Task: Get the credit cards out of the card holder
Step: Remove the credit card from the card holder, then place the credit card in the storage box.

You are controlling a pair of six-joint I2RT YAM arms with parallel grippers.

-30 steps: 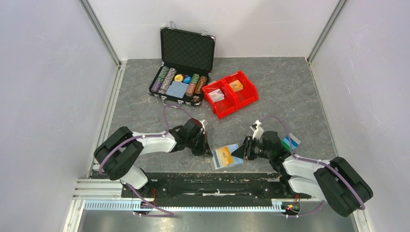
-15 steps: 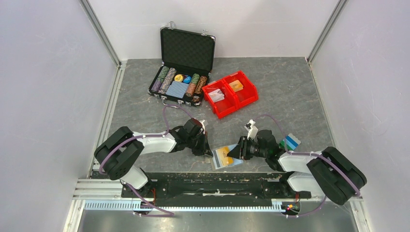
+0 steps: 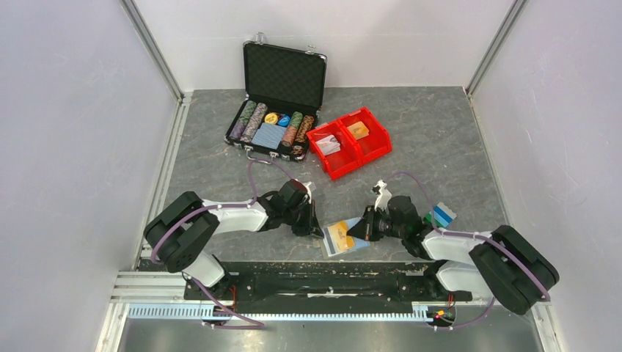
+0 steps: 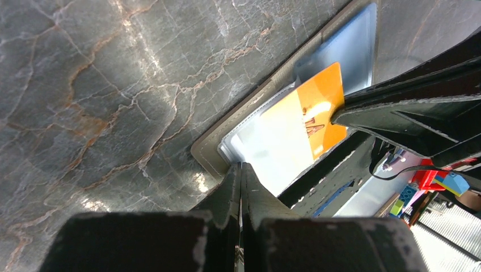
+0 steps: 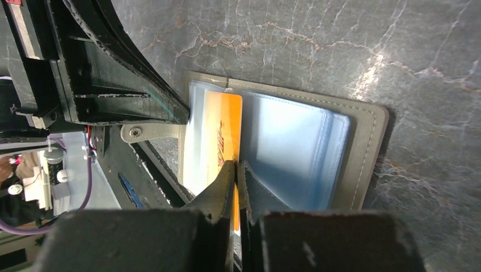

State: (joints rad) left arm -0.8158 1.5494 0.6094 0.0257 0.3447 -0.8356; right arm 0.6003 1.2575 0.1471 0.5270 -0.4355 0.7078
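The card holder lies open on the table at 6 o'clock, near the arm bases. At its 9 o'clock side, the left end effector is clenched empty, its tips touching the holder's rim. From 3 o'clock, the right end effector is pinched on the orange-yellow card, which is partly in its sleeve. The blue and teal cards lie further out at 3 o'clock.
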